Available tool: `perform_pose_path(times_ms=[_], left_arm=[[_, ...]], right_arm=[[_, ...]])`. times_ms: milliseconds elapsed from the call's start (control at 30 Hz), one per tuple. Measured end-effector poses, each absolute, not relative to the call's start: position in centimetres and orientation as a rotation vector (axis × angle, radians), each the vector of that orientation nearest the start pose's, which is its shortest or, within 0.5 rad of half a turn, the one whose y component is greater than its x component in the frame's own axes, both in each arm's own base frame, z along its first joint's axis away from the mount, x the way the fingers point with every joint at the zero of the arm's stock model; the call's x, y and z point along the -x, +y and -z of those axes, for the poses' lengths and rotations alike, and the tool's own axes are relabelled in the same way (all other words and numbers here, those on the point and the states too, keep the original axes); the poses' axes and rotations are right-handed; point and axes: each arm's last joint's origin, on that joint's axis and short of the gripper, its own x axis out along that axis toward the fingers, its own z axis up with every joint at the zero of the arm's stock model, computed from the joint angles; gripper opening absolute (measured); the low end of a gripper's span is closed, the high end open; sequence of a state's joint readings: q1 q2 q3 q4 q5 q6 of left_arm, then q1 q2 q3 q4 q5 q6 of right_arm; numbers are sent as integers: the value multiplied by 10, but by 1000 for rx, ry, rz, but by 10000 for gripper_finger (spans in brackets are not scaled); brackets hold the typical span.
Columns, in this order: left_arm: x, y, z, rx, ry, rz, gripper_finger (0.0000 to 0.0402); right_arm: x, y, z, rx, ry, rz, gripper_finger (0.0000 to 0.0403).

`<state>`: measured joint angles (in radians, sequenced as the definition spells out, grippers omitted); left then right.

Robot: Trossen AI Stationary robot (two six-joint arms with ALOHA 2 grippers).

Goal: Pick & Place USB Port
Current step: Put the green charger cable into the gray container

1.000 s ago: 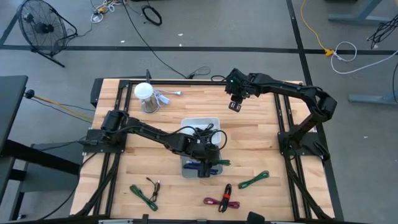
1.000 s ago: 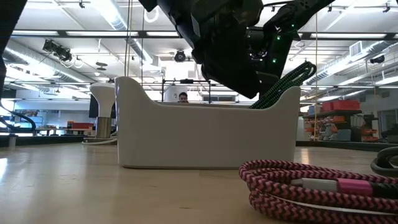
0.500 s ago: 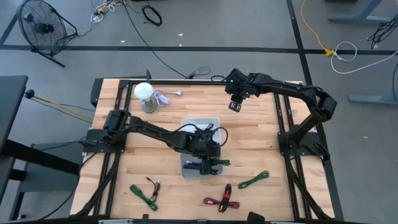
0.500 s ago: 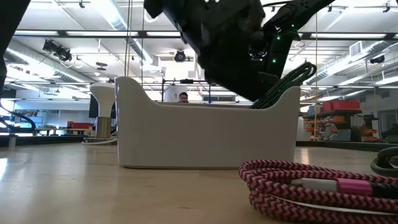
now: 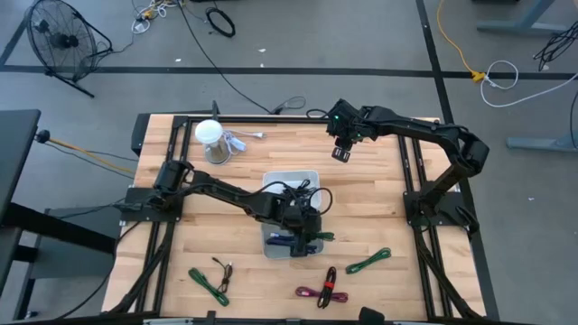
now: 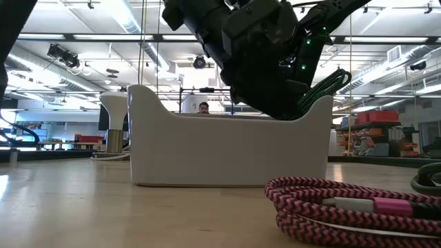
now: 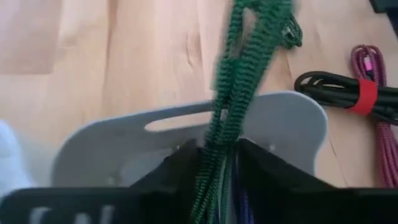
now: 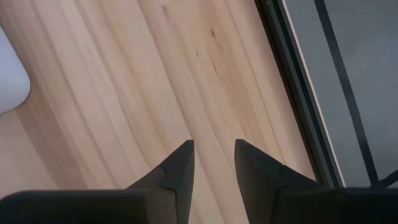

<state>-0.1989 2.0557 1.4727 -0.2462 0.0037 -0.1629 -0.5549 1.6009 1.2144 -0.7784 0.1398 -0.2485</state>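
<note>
The green cable [image 7: 231, 93] sat between the left pincer [image 5: 304, 236] fingers, draped over the white bin's [image 5: 271, 183] rim. A second earlier that pincer was wider, so it was pinching in on the cable. The right pincer [image 5: 341, 153] hovered narrow and empty, far off over bare wooden surface [image 5: 379, 199]. A workshop lay behind.

The left gripper [image 7: 217, 163] reaches low at mid-table, fingers pinched close, while the right gripper [image 8: 213, 163] hovers apart, fingers slightly parted.
</note>
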Motion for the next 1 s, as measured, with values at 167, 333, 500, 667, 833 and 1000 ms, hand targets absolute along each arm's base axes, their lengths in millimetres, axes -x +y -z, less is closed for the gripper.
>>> perform_pose_path(times_ms=[167,333,500,667,833,1000], left_arm=[[-437,-89,-178,67,849,138,20],[-437,-88,-180,54,847,123,20],[-433,-87,-188,44,846,110,16],[-424,-85,-207,40,847,96,16],[-409,-82,-224,78,917,75,16],[-393,-83,-216,132,1101,72,16]], right_arm=[[-266,-170,-242,-32,1224,463,116],[-266,-170,-242,-35,1222,465,116],[-266,-170,-242,-36,1223,464,116],[-266,-170,-242,-35,1219,466,116],[-266,-171,-242,-32,1216,466,116],[-266,-171,-243,-31,1212,469,116]])
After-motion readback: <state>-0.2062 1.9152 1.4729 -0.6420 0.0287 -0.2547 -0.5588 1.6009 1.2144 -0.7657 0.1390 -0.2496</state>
